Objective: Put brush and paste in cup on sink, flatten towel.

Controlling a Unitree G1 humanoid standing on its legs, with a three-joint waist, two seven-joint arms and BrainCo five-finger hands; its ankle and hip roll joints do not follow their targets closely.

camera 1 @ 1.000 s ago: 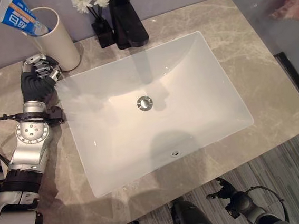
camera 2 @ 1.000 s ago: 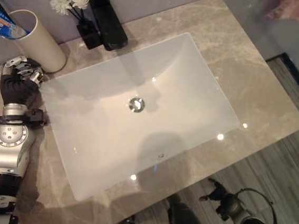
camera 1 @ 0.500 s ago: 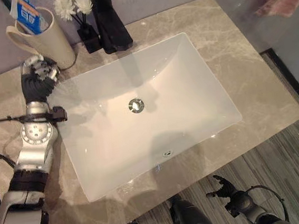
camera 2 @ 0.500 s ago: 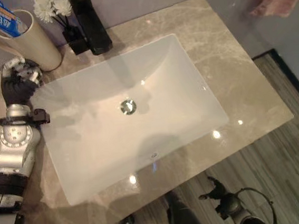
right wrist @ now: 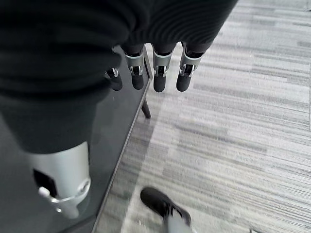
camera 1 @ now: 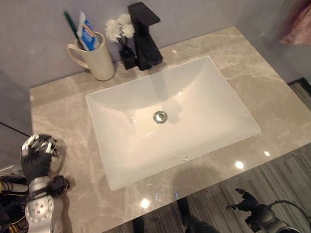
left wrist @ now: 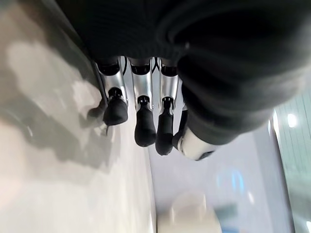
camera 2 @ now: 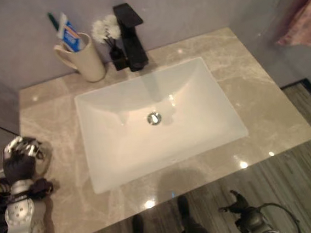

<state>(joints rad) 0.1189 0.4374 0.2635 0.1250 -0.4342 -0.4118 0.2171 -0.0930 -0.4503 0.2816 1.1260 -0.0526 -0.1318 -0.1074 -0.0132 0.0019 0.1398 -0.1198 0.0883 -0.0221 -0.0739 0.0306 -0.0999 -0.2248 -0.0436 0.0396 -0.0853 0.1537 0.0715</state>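
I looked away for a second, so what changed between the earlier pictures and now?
The left hand pulled back from beside the cup to the counter's near left edge, fingers curled, holding nothing. The camera shifted too. Toothpaste and toothbrush stay in the cup; the right hand stays low over the floor.

A black angular faucet [camera 1: 145,35] stands upright on the beige marble countertop [camera 1: 287,109] behind the basin's far edge, and a small dark vase of white flowers [camera 1: 122,36] sits just beside it, touching or nearly touching. Past the countertop's near edge lies grey wood-plank flooring [right wrist: 252,136], where the robot's own dark foot [right wrist: 160,204] is planted next to a dark cabinet [right wrist: 116,126].
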